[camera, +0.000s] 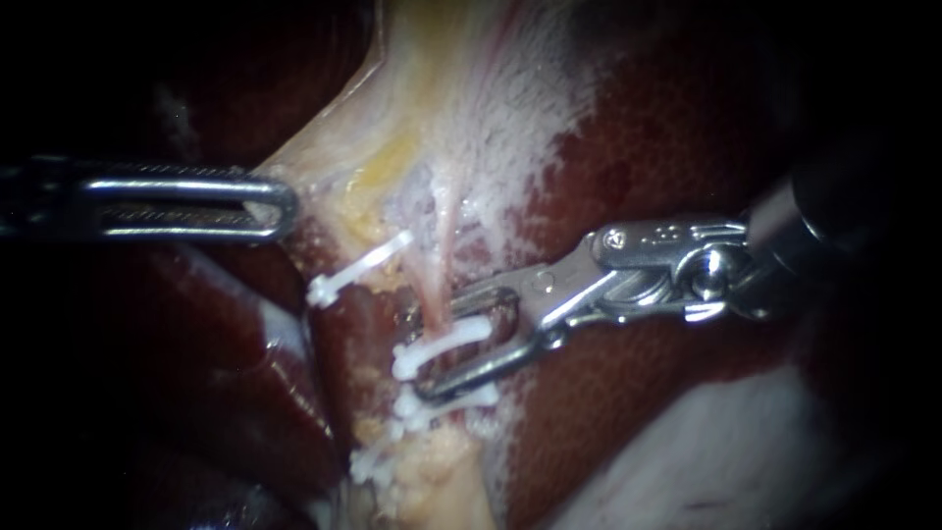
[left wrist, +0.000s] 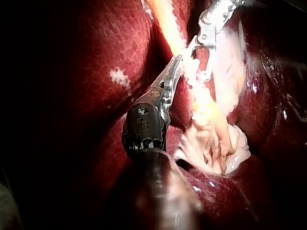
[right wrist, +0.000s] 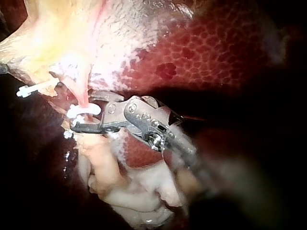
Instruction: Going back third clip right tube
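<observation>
The right instrument [camera: 440, 344] is best drawn straight back along its own shaft with the jaws held wide, so that neither snags the clip [camera: 446, 341] seated on the right tube [camera: 437, 285]. Its jaws are seen open, straddling that clip, with nothing gripped. The left instrument [camera: 280, 206] is clamped on pale tissue [camera: 324, 147], which is stretched taut toward the left — a pull best kept steady.

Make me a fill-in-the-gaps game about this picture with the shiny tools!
The clip on the tube is ___ in colour.
The right tool stands ___ around that clip.
The left tool has its jaws ___ on the pale tissue.
The dark red organ is the ___.
Missing words: white, open, shut, liver.
</observation>
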Motion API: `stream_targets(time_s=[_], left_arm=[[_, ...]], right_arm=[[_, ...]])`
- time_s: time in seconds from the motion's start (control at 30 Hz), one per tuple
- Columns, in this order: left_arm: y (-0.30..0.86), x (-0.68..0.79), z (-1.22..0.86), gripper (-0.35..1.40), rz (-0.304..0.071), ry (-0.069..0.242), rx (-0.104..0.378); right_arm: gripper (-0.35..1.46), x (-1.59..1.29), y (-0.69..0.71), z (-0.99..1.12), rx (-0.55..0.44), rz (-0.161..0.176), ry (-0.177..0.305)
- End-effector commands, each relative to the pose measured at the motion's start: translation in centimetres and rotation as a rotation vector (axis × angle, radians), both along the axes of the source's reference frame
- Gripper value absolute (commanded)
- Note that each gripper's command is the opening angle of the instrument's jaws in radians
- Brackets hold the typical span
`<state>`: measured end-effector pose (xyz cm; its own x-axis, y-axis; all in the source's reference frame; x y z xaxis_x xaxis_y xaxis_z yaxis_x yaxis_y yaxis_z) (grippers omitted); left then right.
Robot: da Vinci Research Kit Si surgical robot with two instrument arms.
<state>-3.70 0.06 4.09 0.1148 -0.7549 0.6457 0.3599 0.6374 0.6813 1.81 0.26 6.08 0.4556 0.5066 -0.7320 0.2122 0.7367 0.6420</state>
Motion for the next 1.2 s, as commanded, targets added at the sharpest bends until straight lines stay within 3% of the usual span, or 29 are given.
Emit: stream_targets(time_s=[0.03,0.17,0.63,0.97,1.2], left_arm=[[0.00,0.00,0.00,-0.35,0.000,0.000,0.000],[0.01,0.01,0.02,-0.35,0.001,0.000,0.000],[0.05,0.06,0.11,-0.35,-0.002,0.002,-0.001],[0.08,0.10,0.23,-0.35,-0.005,0.005,-0.004],[0.09,0.11,0.39,-0.35,-0.005,0.007,-0.009]], right_arm=[[0.58,-0.06,0.01,-0.03,0.004,0.000,0.000],[0.57,-0.24,0.04,-0.10,-0.007,0.006,0.003],[0.60,-0.88,0.14,-0.32,-0.056,0.075,-0.024],[0.60,-1.14,0.26,-0.51,-0.074,0.102,-0.036],[0.60,-1.16,0.24,-0.54,-0.074,0.104,-0.037]])
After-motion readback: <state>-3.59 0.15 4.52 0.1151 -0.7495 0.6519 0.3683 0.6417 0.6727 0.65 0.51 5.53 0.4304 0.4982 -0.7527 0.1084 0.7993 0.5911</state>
